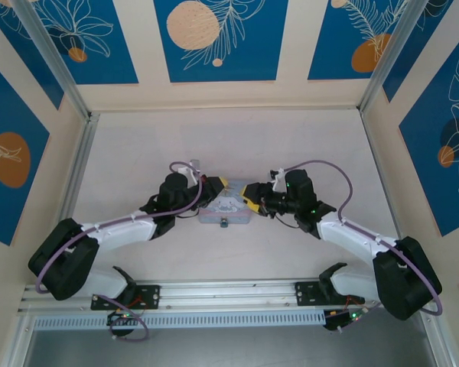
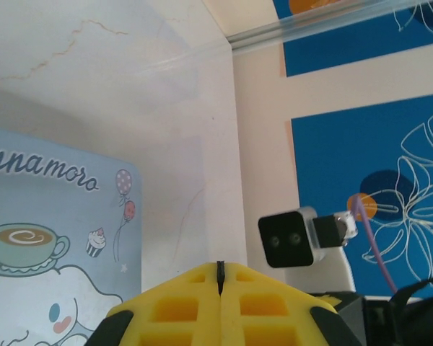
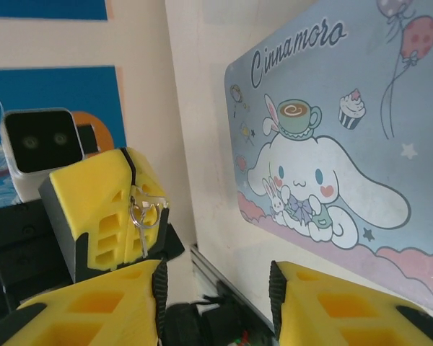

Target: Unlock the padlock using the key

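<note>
**Cartoon tin on a pale table**
A pastel-blue tin printed with "Cinnamoro", a cup and balloons lies flat between the two pairs of jaws, on a white table walled by blue leaf-print panels.

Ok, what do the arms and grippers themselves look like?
The left arm and right arm have white links, bulky black joints and a looping purple cable each. The left gripper and right gripper have blocky yellow fingers with square pockets.
</note>
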Robot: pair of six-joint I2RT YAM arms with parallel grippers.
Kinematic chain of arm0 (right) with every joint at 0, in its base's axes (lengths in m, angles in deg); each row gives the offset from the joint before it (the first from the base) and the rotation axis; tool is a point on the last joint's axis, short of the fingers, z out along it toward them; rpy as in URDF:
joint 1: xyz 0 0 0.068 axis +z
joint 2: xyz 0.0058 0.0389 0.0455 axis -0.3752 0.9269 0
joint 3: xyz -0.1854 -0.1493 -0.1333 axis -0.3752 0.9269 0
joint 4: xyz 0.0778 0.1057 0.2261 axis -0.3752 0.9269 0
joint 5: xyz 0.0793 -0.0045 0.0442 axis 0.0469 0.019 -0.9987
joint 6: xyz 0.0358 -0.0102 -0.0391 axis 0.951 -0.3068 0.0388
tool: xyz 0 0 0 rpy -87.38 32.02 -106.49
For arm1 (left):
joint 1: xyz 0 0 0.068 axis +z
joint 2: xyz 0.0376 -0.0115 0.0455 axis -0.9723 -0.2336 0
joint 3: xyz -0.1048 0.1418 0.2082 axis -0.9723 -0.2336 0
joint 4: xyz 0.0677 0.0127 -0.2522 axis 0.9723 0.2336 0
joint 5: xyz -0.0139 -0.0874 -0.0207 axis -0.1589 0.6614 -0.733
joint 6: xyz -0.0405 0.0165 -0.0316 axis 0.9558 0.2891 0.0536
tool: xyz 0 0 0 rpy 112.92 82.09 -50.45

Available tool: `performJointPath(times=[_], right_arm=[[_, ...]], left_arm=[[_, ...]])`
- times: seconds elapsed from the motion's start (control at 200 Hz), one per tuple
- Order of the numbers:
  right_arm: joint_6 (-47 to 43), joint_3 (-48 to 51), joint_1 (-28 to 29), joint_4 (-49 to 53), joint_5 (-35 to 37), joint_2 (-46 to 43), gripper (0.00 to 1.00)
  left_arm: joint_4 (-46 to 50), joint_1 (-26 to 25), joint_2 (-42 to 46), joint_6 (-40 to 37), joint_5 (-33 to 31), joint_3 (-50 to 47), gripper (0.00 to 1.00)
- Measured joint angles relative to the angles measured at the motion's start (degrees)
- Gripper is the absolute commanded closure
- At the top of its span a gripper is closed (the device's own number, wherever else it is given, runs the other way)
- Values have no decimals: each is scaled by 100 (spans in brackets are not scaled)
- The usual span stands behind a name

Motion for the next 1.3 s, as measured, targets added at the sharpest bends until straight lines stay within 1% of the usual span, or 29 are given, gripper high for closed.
performJointPath(times=[0.225,0.325,0.425,0.615,0.84,1.225,1.3], right_arm=[[723,142,332,-984,977,4,58],[949,116,417,-1331,1231,170,59],[1152,20,498,-1600,1370,544,60],[1377,-247,678,-1958,1456,1078,62],[1517,-402,743,-2229,1456,1217,67],[1539,-433,872,-2321,1456,1362,67],[1539,-435,883,-2339,1456,1377,65]], left_arm=[[-26,-70,262,525,-409,-205,100],[-55,-120,345,734,-577,-260,100],[-68,-160,374,846,-723,-269,100],[-72,-203,417,944,-885,-275,100],[-68,-221,472,946,-1014,-319,100],[-87,-223,472,944,-1141,-319,100],[-92,-223,472,944,-1167,-319,100]])
